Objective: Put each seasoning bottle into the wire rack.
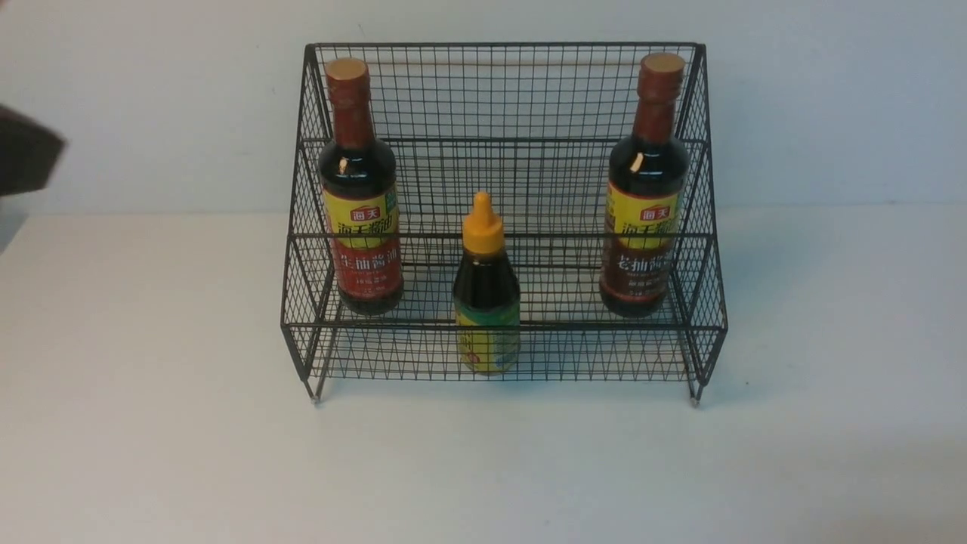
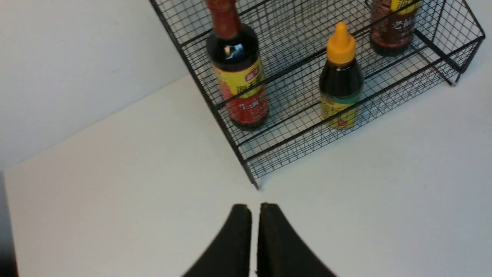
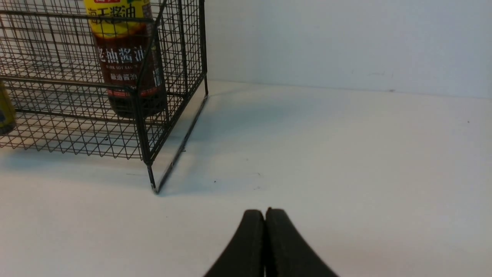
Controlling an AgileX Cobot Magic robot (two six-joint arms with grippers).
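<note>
1. The black wire-mesh rack with two stepped tiers [image 1: 559,326] stands on the white worktop [image 1: 483,468], toward its back edge.
2. The tall dark glass bottle with a tan cap and bright-red lower label [image 1: 360,219] stands in the rack, near its left side.
3. The tall dark glass bottle with a tan cap and brown lower label [image 1: 646,196] stands near the rack's right side.
4. The shorter dark bottle with a yellow nozzle cap [image 1: 487,295] stands between them, nearer the rack's front edge.
5. The left gripper [image 2: 255,207] has its fingers pressed together, pinching nothing.
6. The right gripper [image 3: 264,212] is likewise pressed together and empty.
</note>
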